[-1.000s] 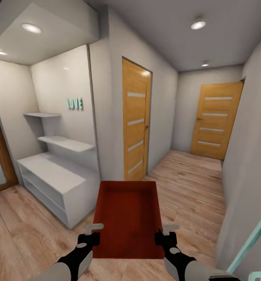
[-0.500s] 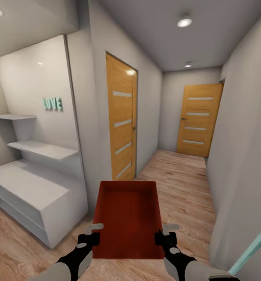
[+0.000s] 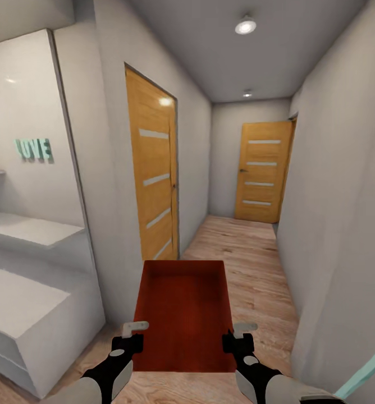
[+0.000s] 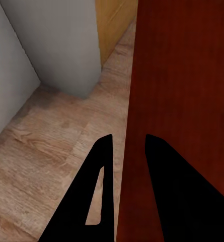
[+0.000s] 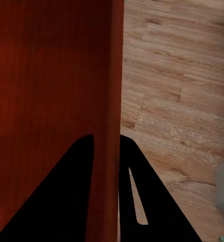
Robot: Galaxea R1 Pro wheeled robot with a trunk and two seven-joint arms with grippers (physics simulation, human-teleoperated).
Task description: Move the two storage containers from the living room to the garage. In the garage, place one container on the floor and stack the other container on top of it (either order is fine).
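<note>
My left gripper [image 3: 135, 327] and right gripper [image 3: 239, 329] pinch opposite side walls of the storage container [image 3: 183, 311], carried over hallway planks [image 3: 249, 264] (near edge visible between my wrists).

The robot has two arms that are pale grey near the body and turn black toward the wrists, with a small round grey spot on top of each black wrist. The left gripper [image 3: 136, 335] and the right gripper [image 3: 236, 335] each have a black block with a short, flat, light grey finger sticking out of it. In the wrist views the fingers [image 4: 104, 191] look like dark pointed wedges, and one finger [image 5: 142, 196] on each gripper has a long thin slot cut through it.
</note>
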